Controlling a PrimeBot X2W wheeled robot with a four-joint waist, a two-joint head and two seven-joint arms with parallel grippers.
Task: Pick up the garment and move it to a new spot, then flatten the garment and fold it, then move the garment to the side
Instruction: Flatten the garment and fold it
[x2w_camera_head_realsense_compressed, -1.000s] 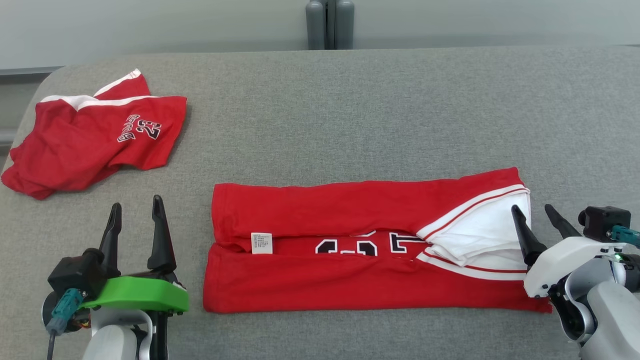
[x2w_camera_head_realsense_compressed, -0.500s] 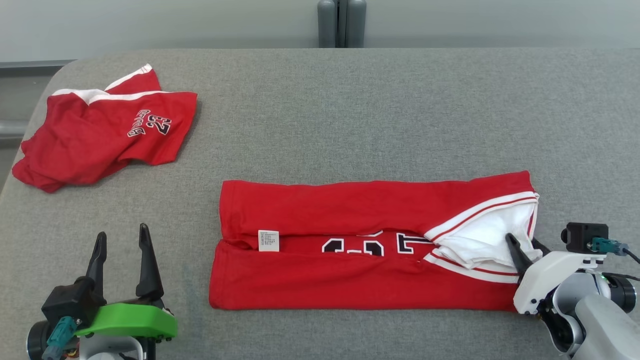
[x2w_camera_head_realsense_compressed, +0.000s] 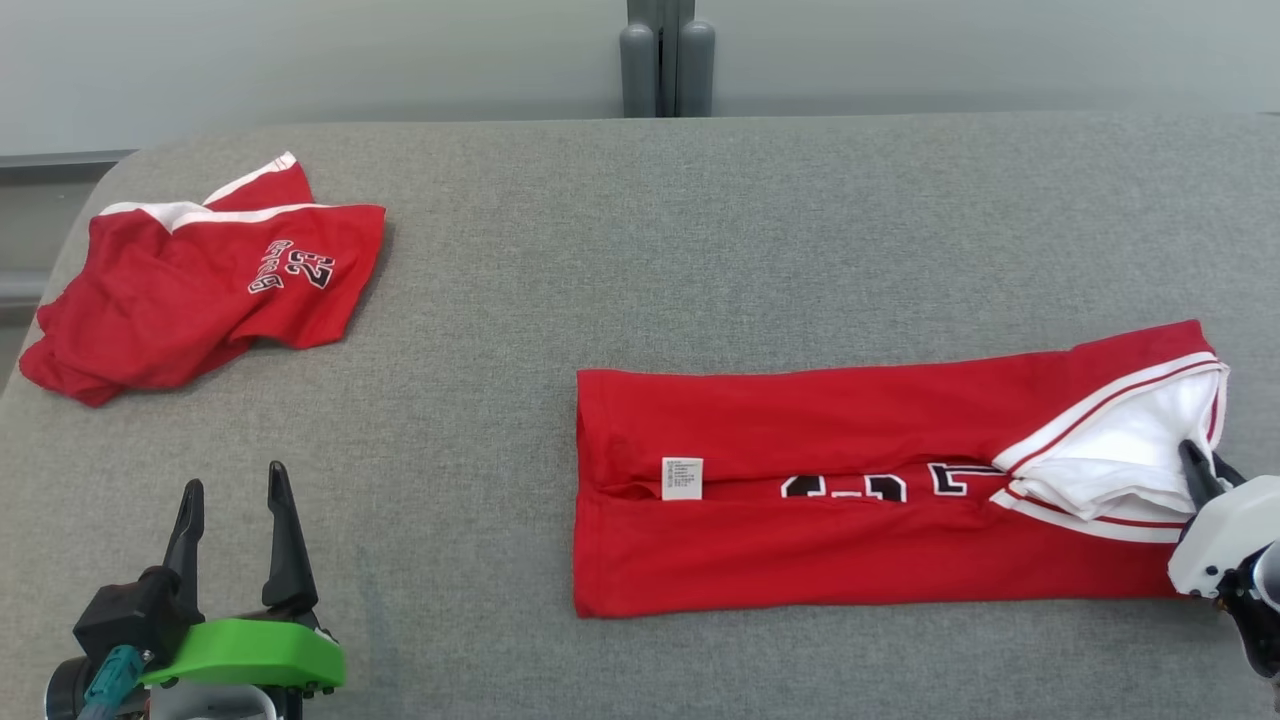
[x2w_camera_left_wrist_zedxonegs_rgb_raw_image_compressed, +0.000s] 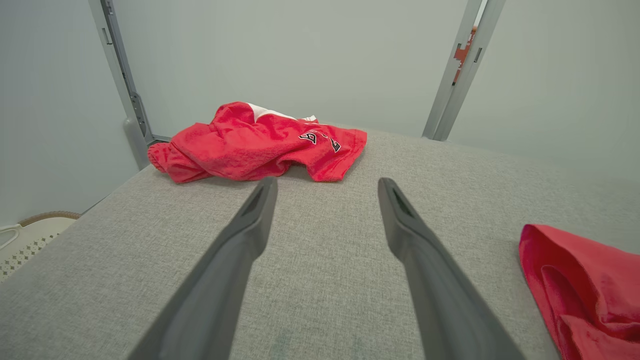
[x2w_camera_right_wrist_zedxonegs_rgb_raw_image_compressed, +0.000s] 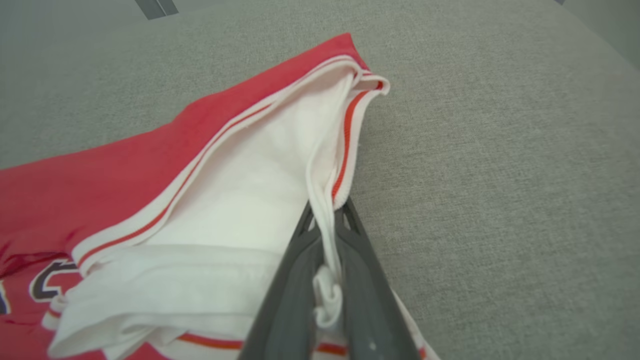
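You have the right gripper (x2w_camera_right_wrist_zedxonegs_rgb_raw_image_compressed: 326, 220) pressed together on the jersey (x2w_camera_head_realsense_compressed: 850, 470), pinching a thin white fold of its trim at the right end. In the right wrist view the cloth runs down between the two dark fingers (x2w_camera_right_wrist_zedxonegs_rgb_raw_image_compressed: 295, 280). The jersey lies folded into a long red strip across the lower right of the head view, flat on the grey table (x2w_camera_head_realsense_compressed: 700, 230). Its white lining opens toward the gripper at the frame's right edge, black-and-white lettering peeks from the slot between the two folded flaps, and a small white tag (x2w_camera_head_realsense_compressed: 682, 478) sits near the left end. Your left gripper (x2w_camera_head_realsense_compressed: 232, 482) is at the lower left of the head view, fingers spread wide over the table, well apart from the jersey. In its wrist view the jersey's left end shows at the lower right corner. A second garment (x2w_camera_head_realsense_compressed: 200, 280), red with white trim and the number 23, lies crumpled in the upper left of the head view, near the table's rounded corner. A grey post (x2w_camera_head_realsense_compressed: 658, 60) stands behind the table at top centre.
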